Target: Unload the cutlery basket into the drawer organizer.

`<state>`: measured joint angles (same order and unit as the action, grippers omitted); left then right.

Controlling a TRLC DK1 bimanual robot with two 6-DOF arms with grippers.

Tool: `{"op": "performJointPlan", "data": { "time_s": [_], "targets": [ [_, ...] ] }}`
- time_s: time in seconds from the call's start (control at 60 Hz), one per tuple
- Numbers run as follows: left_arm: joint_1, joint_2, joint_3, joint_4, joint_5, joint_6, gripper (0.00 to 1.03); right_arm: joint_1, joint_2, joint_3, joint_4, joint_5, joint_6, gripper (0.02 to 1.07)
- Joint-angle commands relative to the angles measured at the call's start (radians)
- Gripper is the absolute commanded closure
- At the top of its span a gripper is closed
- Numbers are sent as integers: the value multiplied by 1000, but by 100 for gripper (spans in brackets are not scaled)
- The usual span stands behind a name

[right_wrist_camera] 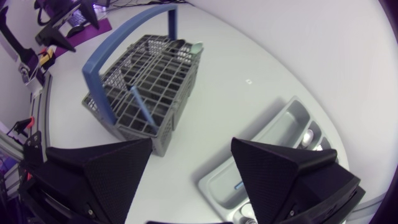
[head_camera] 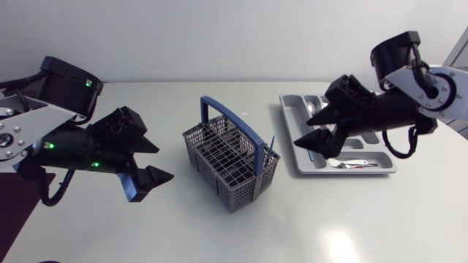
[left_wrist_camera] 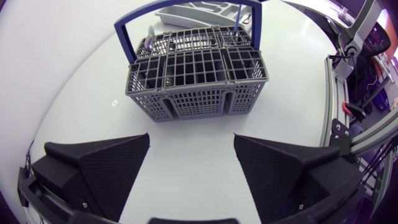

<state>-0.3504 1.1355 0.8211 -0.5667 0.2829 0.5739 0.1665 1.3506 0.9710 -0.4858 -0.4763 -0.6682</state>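
The grey cutlery basket (head_camera: 230, 157) stands mid-counter (head_camera: 351, 219), a blue-handled utensil (head_camera: 273, 145) upright in the corner nearest the drawer organizer (head_camera: 365, 172) (a spoon (head_camera: 347, 162) lies in it). The left gripper (head_camera: 162, 161) hovers left of the basket, fingers spread and empty. The right gripper (head_camera: 303, 130), likewise spread, hangs over the organizer's basket-side end.

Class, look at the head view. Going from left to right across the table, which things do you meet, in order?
left gripper → cutlery basket → drawer organizer. The right gripper overlaps the organizer, so it is left out.
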Motion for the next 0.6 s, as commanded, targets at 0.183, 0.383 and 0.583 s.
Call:
{"op": "performJointPlan", "data": {
  "time_s": [0.183,0.383,0.583],
  "targets": [
    [-35,-36,-40,2,15,7,5,148,-70,-143,115,18,-36,40],
    [-56,-45,-48,11,15,0,5,228,-19,-152,223,91,7,45],
    [-59,-52,-48,16,15,-2,5,255,53,-133,254,122,15,64]
  ]
}}
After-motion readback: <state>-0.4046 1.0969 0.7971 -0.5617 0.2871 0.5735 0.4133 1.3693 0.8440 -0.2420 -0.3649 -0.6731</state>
